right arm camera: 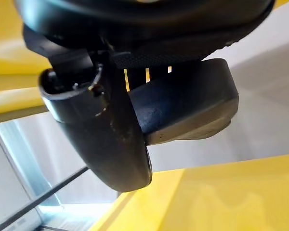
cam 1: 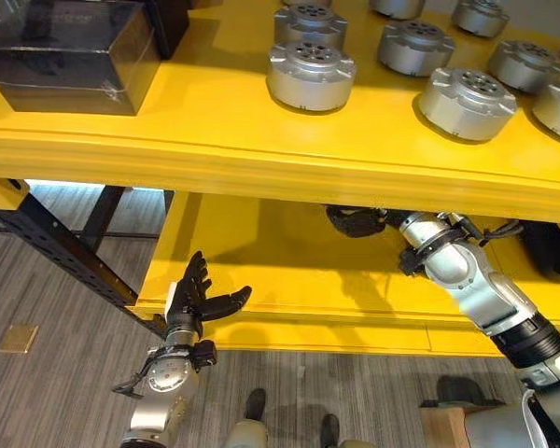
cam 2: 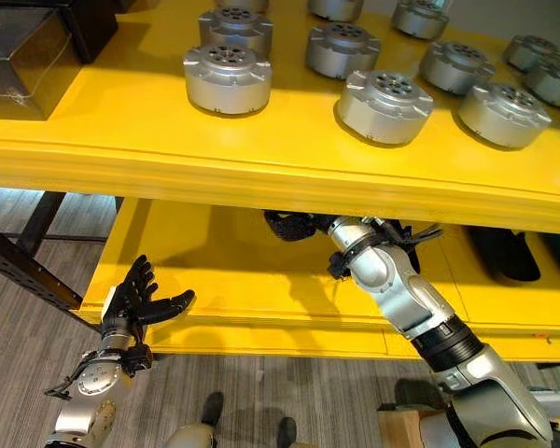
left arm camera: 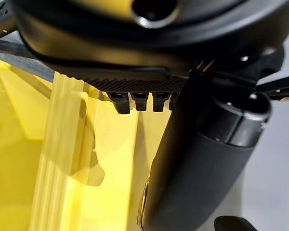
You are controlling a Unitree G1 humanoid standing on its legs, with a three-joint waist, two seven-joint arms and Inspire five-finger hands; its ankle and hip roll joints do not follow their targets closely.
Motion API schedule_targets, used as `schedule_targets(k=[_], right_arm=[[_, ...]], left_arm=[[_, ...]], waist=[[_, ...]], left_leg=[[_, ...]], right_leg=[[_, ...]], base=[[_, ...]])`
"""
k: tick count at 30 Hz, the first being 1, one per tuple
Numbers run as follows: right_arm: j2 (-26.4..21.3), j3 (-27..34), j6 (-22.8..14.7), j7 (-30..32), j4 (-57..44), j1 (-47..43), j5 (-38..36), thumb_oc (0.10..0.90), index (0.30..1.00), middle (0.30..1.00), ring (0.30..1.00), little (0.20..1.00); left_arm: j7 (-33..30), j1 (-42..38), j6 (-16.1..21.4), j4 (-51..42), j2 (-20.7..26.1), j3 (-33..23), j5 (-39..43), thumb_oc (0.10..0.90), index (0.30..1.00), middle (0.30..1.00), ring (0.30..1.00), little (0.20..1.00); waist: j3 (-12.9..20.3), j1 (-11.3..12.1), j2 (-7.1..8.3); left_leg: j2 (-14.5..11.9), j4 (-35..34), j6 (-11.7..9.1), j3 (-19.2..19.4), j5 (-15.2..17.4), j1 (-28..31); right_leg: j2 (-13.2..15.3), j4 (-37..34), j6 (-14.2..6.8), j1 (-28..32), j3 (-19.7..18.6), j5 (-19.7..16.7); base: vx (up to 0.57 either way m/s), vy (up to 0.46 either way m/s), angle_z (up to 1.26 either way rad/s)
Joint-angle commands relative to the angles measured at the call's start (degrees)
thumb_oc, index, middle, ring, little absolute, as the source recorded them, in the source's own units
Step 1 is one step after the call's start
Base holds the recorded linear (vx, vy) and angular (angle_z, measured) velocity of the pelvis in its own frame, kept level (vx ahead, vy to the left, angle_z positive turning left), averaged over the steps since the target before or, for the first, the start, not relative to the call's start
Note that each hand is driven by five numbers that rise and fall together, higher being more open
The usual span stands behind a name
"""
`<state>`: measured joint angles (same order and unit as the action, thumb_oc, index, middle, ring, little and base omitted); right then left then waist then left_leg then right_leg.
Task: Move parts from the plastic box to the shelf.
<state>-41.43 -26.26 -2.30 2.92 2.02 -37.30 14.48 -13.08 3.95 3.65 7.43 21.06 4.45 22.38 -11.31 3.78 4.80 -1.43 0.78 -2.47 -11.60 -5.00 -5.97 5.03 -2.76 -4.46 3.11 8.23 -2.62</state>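
Several round silver parts [cam 1: 310,75] stand on the yellow top shelf [cam 1: 215,140]. A dark plastic box [cam 1: 70,56] sits at that shelf's front left. My right hand [cam 2: 289,225] reaches in under the top shelf, above the lower yellow shelf [cam 1: 289,280], half hidden by the shelf's front edge. In the right wrist view its fingers [right arm camera: 183,108] curl toward the thumb with a dark object between them. My left hand [cam 1: 191,299] is held up open at the lower shelf's front left corner, fingers spread and empty.
A black perforated rack post [cam 1: 56,247] slants down at the left. Dark flat objects [cam 2: 504,252] lie on the lower shelf to the right of my right arm. Grey plank floor lies in front of the shelves.
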Motion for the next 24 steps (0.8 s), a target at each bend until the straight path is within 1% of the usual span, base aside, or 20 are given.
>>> schedule_targets(k=[1,2,4,5,7,8,10,11,12,13,14,15,16,17,19,20,21,22,24], right_arm=[[1.4,3.3,-2.5,4.4,0.7,-13.8,-1.5,0.400,0.300,0.300,0.300,0.300],[1.4,3.1,-2.5,4.4,0.8,-13.9,-1.6,0.400,0.300,0.300,0.300,0.300],[1.3,2.7,-2.4,4.4,1.4,-14.7,-1.4,0.400,0.300,0.300,0.300,0.300],[1.3,2.4,-2.4,4.6,1.6,-15.1,-1.4,0.400,0.300,0.300,0.300,0.300],[1.3,2.0,-2.4,4.8,1.9,-15.8,-1.6,0.400,0.300,0.300,0.300,0.300],[1.6,1.8,-2.5,5.1,2.3,-16.3,-1.8,0.400,0.300,0.300,0.300,0.300],[1.3,1.3,-2.7,5.4,2.4,-16.9,-2.2,0.400,0.300,0.300,0.300,0.300],[0.7,1.1,-2.9,5.9,2.1,-17.6,-2.6,0.400,0.300,0.300,0.300,0.300],[0.1,1.1,-3.0,6.0,2.2,-18.0,-2.6,0.400,0.300,0.300,0.300,0.300],[-0.9,1.5,-3.0,6.7,2.2,-18.4,-3.0,0.400,0.300,0.300,0.300,0.300],[-1.0,1.6,-2.8,6.7,2.5,-18.1,-2.8,0.400,0.300,0.300,0.300,0.300],[-1.0,1.6,-2.8,6.7,2.5,-18.1,-2.8,0.400,0.300,0.300,0.300,0.300],[-0.3,2.0,-2.6,7.0,2.5,-17.1,-2.2,0.400,0.300,0.300,0.300,0.300],[-0.3,2.0,-2.5,6.9,2.5,-17.0,-2.2,0.400,0.300,0.300,0.300,0.300],[-0.3,2.6,-2.0,7.0,2.0,-15.9,-1.4,0.400,0.300,0.300,0.300,0.300],[-0.2,3.3,-1.5,6.5,2.3,-14.8,-0.8,0.400,0.300,0.300,0.300,0.300],[-0.3,3.3,-1.5,6.4,2.2,-14.6,-0.8,0.400,0.300,0.300,0.300,0.300],[1.1,3.9,-1.5,6.3,2.8,-12.7,-0.8,0.400,0.300,0.300,0.300,0.300],[1.5,4.3,-1.5,6.0,2.6,-12.0,-0.6,0.400,0.300,0.300,0.300,0.300]], left_arm=[[0.7,-0.5,3.4,-3.6,3.1,0.9,0.8,0.900,1.000,1.000,1.000,1.000],[0.7,-0.4,3.4,-3.6,3.1,0.7,0.8,0.900,1.000,1.000,1.000,1.000],[0.4,-0.3,3.4,-3.5,2.9,0.5,1.2,0.900,1.000,1.000,1.000,1.000],[0.2,-0.4,3.4,-3.5,2.8,0.5,1.4,0.900,1.000,1.000,1.000,1.000],[-0.2,-0.5,3.6,-3.6,2.8,0.4,1.4,0.900,1.000,1.000,1.000,1.000],[-0.6,-0.3,3.7,-3.6,2.7,0.1,1.3,0.900,1.000,1.000,1.000,1.000],[-0.7,0.2,3.8,-3.9,2.6,-0.3,1.5,0.900,1.000,1.000,1.000,1.000],[-0.6,1.4,4.2,-4.0,2.0,-0.8,2.5,0.900,1.000,1.000,1.000,1.000],[-0.5,1.8,4.2,-4.0,1.6,-0.8,2.9,0.900,1.000,1.000,1.000,1.000],[0.0,1.6,4.0,-3.3,1.5,-0.2,3.2,0.900,1.000,1.000,1.000,1.000],[0.4,1.8,3.9,-3.2,1.7,-0.2,3.5,0.900,1.000,1.000,1.000,1.000],[0.4,1.8,3.9,-3.2,1.7,-0.2,3.5,0.900,1.000,1.000,1.000,1.000],[1.1,1.6,3.7,-3.3,1.8,-0.3,3.7,0.900,1.000,1.000,1.000,1.000],[1.1,1.6,3.6,-3.3,1.9,-0.3,3.7,0.900,1.000,1.000,1.000,1.000],[0.7,1.3,3.5,-3.2,1.2,-0.3,3.6,0.900,1.000,1.000,1.000,1.000],[1.0,1.4,3.3,-3.4,0.4,0.0,3.2,0.900,1.000,1.000,1.000,1.000],[1.0,1.5,3.3,-3.5,0.4,0.0,3.1,0.900,1.000,1.000,1.000,1.000],[1.2,2.0,3.3,-3.3,0.0,0.3,2.6,0.900,1.000,1.000,1.000,1.000],[1.4,2.3,3.3,-4.0,0.2,0.0,2.1,0.900,1.000,1.000,1.000,1.000]], waist=[[9.1,0.9,2.54],[9.2,0.9,2.36],[9.4,0.8,2.14],[9.2,0.8,2.05],[9.0,1.0,1.83],[8.6,1.2,1.57],[8.1,1.6,1.35],[6.7,2.6,1.20],[6.0,2.6,1.12],[4.0,2.4,1.37],[3.6,2.2,1.59],[3.6,2.2,1.59],[4.0,1.3,1.91],[4.1,1.2,2.00],[5.6,-0.4,0.98],[6.9,-2.4,-0.83],[6.9,-2.2,-0.82],[7.4,-2.2,-1.87],[7.7,-2.0,-1.93]], left_leg=[[-2.4,4.0,-2.2,1.3,6.9,1.8],[-2.9,3.6,-2.4,1.2,7.2,2.3],[-4.0,3.0,-3.1,0.8,6.5,2.5],[-4.2,2.9,-3.4,0.5,5.6,2.3],[-5.4,2.4,-4.2,0.0,5.4,2.8],[-6.6,1.5,-5.0,-0.7,3.9,2.7],[-7.7,1.0,-6.0,-1.5,2.1,1.8],[-7.6,2.2,-6.5,-2.4,0.7,-0.3],[-7.2,3.8,-6.6,-2.7,0.5,-1.9],[-6.6,9.6,-5.0,1.3,2.0,-3.9],[-6.7,12.3,-4.4,3.1,3.5,-3.3],[-6.7,12.3,-4.4,3.1,3.5,-3.3],[-8.0,18.8,-3.6,6.3,5.6,-1.5],[-7.9,18.8,-3.5,6.2,5.3,-1.8],[-8.9,16.0,-3.9,6.4,6.6,2.5],[-9.4,7.5,-4.3,8.7,9.3,5.2],[-9.4,7.0,-4.3,8.9,9.2,5.7],[-8.7,3.1,-4.0,8.5,9.0,7.1],[-7.8,0.6,-3.6,8.5,8.3,8.1]], right_leg=[[5.6,5.6,-3.7,-1.6,-1.1,2.7],[5.2,5.7,-3.5,-1.3,-1.1,3.5],[4.1,6.1,-2.9,-1.1,-0.9,4.5],[3.8,6.4,-2.6,-1.4,-0.8,4.4],[2.6,7.1,-1.9,-1.2,-0.7,5.8],[1.2,7.6,-1.2,-1.4,-0.3,6.7],[-0.2,7.5,-0.4,-1.8,0.0,7.2],[-1.1,6.4,0.5,-1.9,0.3,6.9],[-1.2,6.1,0.8,-2.3,0.9,6.8],[-0.1,7.2,1.4,-3.5,2.5,6.2],[0.3,7.8,1.6,-4.4,2.8,6.2],[0.3,7.8,1.6,-4.4,2.8,6.2],[1.0,7.8,1.8,-6.0,3.8,5.4],[1.1,7.7,1.8,-6.2,3.9,5.2],[1.6,8.0,1.0,-7.3,5.0,5.0],[2.5,8.3,-0.3,-7.4,5.5,4.5],[2.5,8.3,-0.3,-7.3,5.3,4.5],[3.1,8.2,-0.9,-7.4,5.3,3.7],[4.0,7.9,-1.4,-7.4,5.4,2.7]], base=[[-0.01,-0.096,0.04],[0.01,-0.129,0.05],[-0.02,-0.136,0.08],[-0.03,-0.136,0.08],[-0.03,-0.190,0.09],[-0.08,-0.250,0.16],[-0.12,-0.278,0.20],[-0.18,-0.261,0.23],[-0.31,-0.280,0.34],[-0.25,-0.140,0.43],[-0.20,-0.099,1.04],[-0.16,-0.051,1.37],[-0.12,-0.029,0.88],[-0.14,0.007,0.28],[0.01,0.142,0.41],[0.05,0.177,0.97],[0.04,0.288,0.82],[0.01,0.195,0.39],[0.01,0.228,-0.12]])
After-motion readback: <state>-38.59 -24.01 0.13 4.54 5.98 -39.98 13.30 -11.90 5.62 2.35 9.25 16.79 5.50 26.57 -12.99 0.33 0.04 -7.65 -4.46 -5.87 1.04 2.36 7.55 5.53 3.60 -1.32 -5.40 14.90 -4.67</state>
